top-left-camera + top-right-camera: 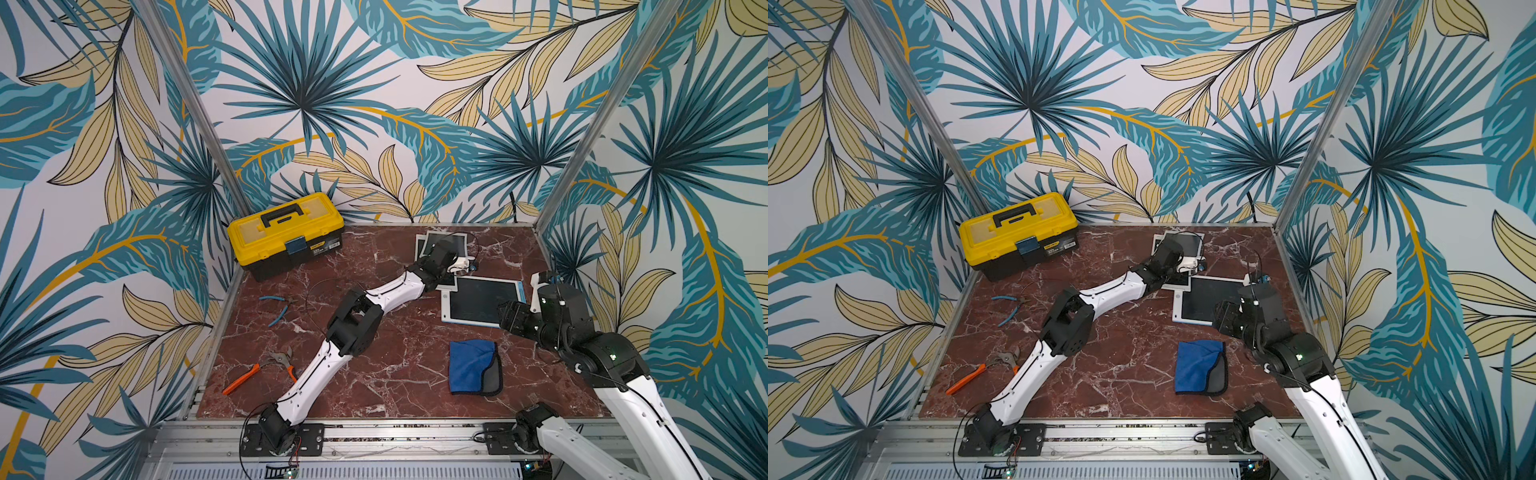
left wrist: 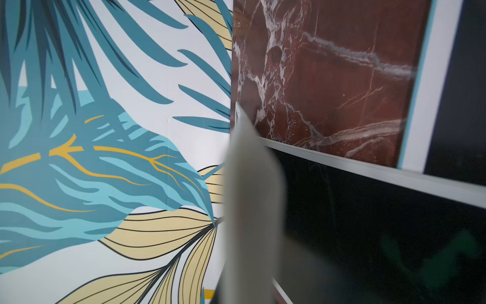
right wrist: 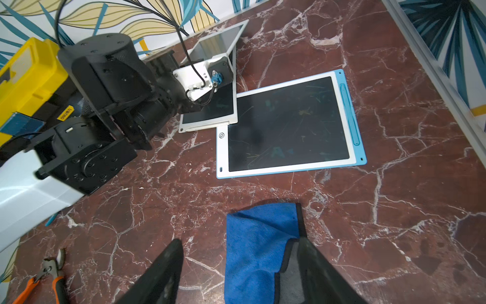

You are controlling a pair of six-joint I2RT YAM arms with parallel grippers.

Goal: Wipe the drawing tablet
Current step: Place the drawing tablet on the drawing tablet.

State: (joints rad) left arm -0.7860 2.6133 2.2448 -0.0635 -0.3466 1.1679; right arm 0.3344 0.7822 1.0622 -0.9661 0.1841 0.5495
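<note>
Closest to me, the aluminium rail (image 1: pixel 395 432) is carrying both arm bases along the front edge of the red marble table (image 1: pixel 374 374). Over on the left, orange-handled pruners (image 1: pixel 259 370) are lying near that edge, with blue-handled pliers (image 1: pixel 276 309) further back and a shut yellow toolbox (image 1: pixel 286 232) sitting in the rear left corner.

Moving across, the left arm (image 1: pixel 374 299) is stretching diagonally to the back of the table, where its wrist is hanging over some overlapping white tablets (image 1: pixel 446 241). The left gripper (image 2: pixel 243 126) is showing its jaws clenched together. It is pinching a tablet's edge.

Right of centre, a blue cloth (image 1: pixel 471 365) is lying crumpled on the marble, one corner turned up to show a dark grey underside. Just behind it, the blue-edged drawing tablet (image 1: pixel 482 299) is lying flat, its dark screen showing faint scribbles and its far-left corner touching one of the white tablets.

Furthest right, the right gripper (image 3: pixel 239 273) is hovering high above the table by the drawing tablet's right end with its jaws spread wide and gripping nothing.
</note>
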